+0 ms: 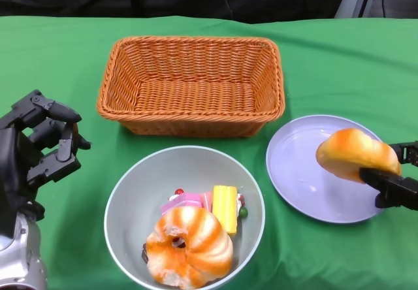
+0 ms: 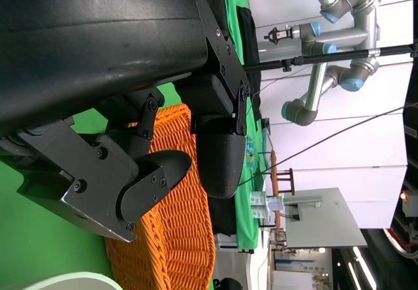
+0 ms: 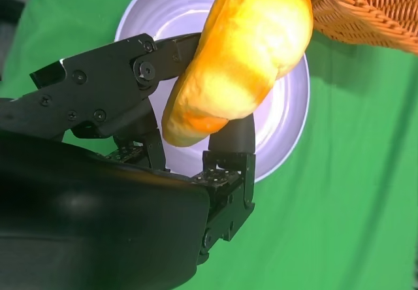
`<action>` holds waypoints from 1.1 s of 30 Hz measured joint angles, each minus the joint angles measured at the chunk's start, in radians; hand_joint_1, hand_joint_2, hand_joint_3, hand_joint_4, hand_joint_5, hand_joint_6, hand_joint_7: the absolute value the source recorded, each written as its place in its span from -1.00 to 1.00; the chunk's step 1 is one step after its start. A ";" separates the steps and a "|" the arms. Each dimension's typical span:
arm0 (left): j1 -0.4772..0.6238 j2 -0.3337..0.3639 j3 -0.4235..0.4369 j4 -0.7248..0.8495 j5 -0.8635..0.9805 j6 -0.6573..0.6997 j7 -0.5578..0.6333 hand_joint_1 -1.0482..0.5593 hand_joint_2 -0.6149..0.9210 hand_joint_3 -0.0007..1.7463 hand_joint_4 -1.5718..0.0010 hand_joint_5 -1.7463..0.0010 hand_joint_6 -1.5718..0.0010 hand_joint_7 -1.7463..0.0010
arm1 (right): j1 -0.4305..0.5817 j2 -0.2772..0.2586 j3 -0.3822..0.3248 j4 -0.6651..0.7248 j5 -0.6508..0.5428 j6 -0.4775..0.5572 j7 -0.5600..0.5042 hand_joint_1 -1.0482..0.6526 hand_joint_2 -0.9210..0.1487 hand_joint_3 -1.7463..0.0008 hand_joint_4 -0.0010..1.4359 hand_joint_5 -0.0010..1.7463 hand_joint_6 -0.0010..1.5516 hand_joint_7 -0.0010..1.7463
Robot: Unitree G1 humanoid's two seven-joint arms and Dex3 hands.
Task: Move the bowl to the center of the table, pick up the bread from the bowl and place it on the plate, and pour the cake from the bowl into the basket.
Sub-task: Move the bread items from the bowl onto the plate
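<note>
A pale grey bowl (image 1: 130,192) sits near the table's front middle, holding a striped orange doughnut-shaped bread (image 1: 189,244) and pink and yellow cake pieces (image 1: 224,206). My right hand (image 1: 392,182) grips a golden bread roll (image 1: 356,154) just above the right part of the lavender plate (image 1: 297,169). In the right wrist view the roll (image 3: 245,55) sits between the fingers (image 3: 225,172) over the plate (image 3: 287,120). My left hand (image 1: 39,149) hovers left of the bowl, fingers closed and holding nothing. The wicker basket (image 1: 191,84) stands behind the bowl.
The green cloth (image 1: 339,55) covers the whole table. Past the far edge is a dark backdrop. The basket's corner (image 3: 366,9) lies close beside the plate. The left wrist view shows the basket (image 2: 176,225) and a robot arm (image 2: 326,55) on a stand beyond the table.
</note>
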 measured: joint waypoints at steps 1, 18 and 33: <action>0.000 0.000 0.000 0.000 0.002 0.000 0.000 0.27 0.46 0.33 -0.05 -0.79 -0.05 -0.49 | -0.009 0.000 -0.005 0.009 0.003 0.015 -0.006 0.09 -0.95 0.78 -0.25 1.00 -0.58 1.00; 0.000 -0.003 -0.001 0.002 0.011 -0.008 0.000 0.28 0.49 0.31 -0.04 -0.76 -0.03 -0.49 | 0.075 0.023 0.208 0.252 -0.256 -0.753 -0.197 -0.07 -1.00 0.75 0.04 0.75 0.02 0.05; 0.009 -0.008 -0.005 -0.008 0.012 -0.017 0.000 0.29 0.52 0.27 -0.03 -0.77 -0.05 -0.46 | -0.036 0.005 0.321 0.813 -0.569 -1.410 -0.704 -0.03 -1.00 0.94 -0.12 0.82 0.18 -0.25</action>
